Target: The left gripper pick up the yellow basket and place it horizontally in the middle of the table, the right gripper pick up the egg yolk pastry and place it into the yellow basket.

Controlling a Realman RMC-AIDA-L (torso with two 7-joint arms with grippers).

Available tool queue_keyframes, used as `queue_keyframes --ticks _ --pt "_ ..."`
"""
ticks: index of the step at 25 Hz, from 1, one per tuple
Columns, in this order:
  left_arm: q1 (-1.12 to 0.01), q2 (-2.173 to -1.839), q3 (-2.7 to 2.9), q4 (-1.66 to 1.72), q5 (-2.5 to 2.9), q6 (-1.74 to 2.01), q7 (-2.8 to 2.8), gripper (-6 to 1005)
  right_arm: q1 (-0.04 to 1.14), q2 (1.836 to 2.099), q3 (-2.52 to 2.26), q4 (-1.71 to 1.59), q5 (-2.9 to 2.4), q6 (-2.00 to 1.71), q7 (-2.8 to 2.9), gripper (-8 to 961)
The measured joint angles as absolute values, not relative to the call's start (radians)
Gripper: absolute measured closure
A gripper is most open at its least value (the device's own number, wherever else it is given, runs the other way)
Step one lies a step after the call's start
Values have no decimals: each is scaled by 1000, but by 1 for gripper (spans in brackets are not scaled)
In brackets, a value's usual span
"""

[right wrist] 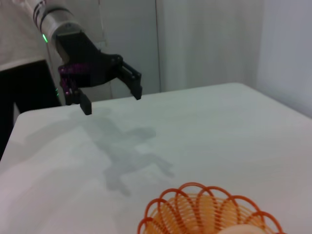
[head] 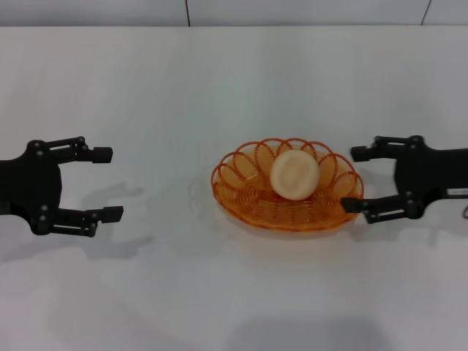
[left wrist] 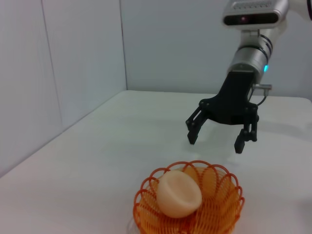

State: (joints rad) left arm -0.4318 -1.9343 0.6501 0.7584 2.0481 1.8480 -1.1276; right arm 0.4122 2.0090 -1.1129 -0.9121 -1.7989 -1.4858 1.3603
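Tabletop first: the large plain white flat table (head: 146, 292) spreads out under both of my arms, with pale wall panels behind its far edge.

Next in size is the oval orange-yellow wire basket (head: 248, 199) with its looped scalloped rim. It sits flat on the table, long side across, between my two grippers. Its end nearest my right gripper (head: 357, 180) lies just beside that gripper's fingertips, and I cannot tell whether the nearer fingertip touches the rim. From my left gripper (head: 107, 183) the basket is well apart, straight out beyond the fingertips with bare table between.

My right gripper, a black two-fingered claw, hovers low at the basket's end with its fingers spread wide and nothing between them. The left wrist view shows it (left wrist: 222, 138) beyond the basket (left wrist: 146, 207), fingers pointing down toward the table and parted.

My left gripper, the matching black claw, also stands open and empty, its fingers pointing toward the basket. The right wrist view shows it (right wrist: 111, 100) raised above the table, casting a shadow below.

Smallest is the round pale peach-cream egg yolk pastry (head: 295, 174), smooth and domed, resting inside the basket toward the far side, closer to my right gripper than to my left; it (left wrist: 178, 193) leans against the inner wall
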Motion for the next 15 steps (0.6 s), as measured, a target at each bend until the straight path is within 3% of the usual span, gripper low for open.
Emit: queue_keyframes --ticks 15 --pt "-459 -1933 654 757 2065 1855 -1186 113 387 1960 -974 -808 -1810 -1652 1210 80"
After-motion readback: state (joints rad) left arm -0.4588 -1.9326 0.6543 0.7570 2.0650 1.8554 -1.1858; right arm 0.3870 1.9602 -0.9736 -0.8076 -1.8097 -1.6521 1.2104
